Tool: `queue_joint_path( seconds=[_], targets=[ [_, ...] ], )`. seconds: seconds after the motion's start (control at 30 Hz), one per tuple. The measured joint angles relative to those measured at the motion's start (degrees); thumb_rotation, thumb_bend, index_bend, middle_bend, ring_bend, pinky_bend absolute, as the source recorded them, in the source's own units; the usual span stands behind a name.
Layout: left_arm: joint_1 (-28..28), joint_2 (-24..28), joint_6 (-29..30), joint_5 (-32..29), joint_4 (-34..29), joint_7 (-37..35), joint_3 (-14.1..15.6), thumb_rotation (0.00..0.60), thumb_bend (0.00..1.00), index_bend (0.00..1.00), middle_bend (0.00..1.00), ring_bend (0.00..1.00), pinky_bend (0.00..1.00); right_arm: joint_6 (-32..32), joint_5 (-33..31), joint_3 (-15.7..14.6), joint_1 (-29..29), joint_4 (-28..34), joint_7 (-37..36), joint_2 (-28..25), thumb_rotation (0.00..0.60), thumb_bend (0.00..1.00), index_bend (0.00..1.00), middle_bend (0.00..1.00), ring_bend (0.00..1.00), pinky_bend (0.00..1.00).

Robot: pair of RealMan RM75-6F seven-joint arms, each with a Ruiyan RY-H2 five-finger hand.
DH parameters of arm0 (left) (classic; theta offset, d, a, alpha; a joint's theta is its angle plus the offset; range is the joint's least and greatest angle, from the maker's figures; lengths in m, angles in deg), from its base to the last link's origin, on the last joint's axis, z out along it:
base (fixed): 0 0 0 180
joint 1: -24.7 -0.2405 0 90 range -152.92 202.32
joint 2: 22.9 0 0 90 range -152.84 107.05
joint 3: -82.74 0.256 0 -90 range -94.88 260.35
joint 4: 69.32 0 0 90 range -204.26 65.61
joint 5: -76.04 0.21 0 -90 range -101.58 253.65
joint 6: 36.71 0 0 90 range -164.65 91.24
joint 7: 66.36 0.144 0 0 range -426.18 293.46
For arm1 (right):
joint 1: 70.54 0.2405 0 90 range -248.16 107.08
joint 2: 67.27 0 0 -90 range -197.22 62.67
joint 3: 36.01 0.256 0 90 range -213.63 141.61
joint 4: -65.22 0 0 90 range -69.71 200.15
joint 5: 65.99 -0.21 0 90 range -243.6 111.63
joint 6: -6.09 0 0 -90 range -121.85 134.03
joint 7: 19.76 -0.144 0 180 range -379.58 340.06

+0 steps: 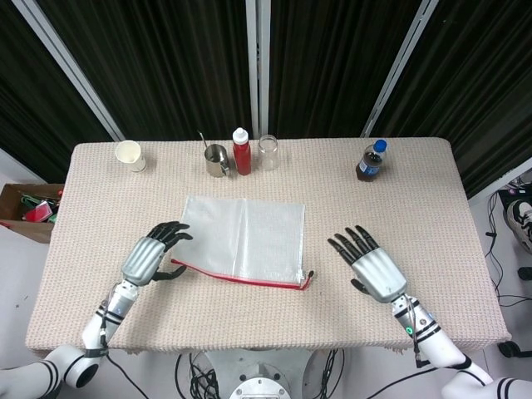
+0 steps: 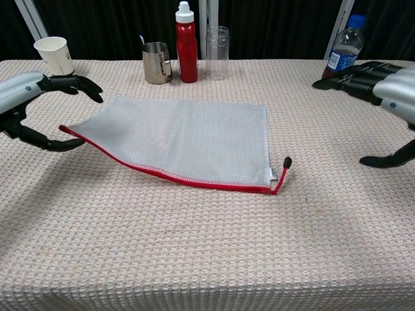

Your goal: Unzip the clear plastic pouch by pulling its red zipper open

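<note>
The clear plastic pouch (image 1: 241, 241) (image 2: 188, 139) lies on the table between my hands. Its red zipper (image 1: 241, 280) (image 2: 194, 183) runs along the near edge. The black zipper pull (image 1: 310, 274) (image 2: 286, 162) sticks up at the right end. My left hand (image 1: 148, 258) (image 2: 23, 91) is open beside the pouch's left corner, which sits slightly raised close to the thumb; it grips nothing. My right hand (image 1: 374, 270) (image 2: 389, 87) is open and well to the right of the pull, apart from the pouch.
Along the back of the table stand a paper cup (image 1: 130, 155), a metal cup (image 1: 217, 160), a red bottle (image 1: 242, 153), a clear glass (image 1: 268, 153) and a soda bottle (image 1: 372, 160). A cardboard box (image 1: 25, 208) sits on the floor at left.
</note>
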Motion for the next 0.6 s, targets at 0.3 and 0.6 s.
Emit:
queue_joint_path(
  seconds=[0.3,0.6],
  targets=[
    [-7.5,14.4,3.5,-9.5,-13.3,24.7,-1.7,0.6,0.21,0.26,0.15,0.11,0.15,5.9,-6.2,2.5,-6.9,4.8,-5.2,-8.5,0.6,0.2,0.0,0.19,0.04,0.13],
    [-19.8,20.6,15.5,-12.2,-20.5,25.9,-0.3,0.6,0.15,0.26,0.15,0.11,0.14,14.6,-6.6,0.9,-16.3,3.6,-11.8,-10.2,0.6,0.2,0.0,0.05,0.0,0.0]
  ],
)
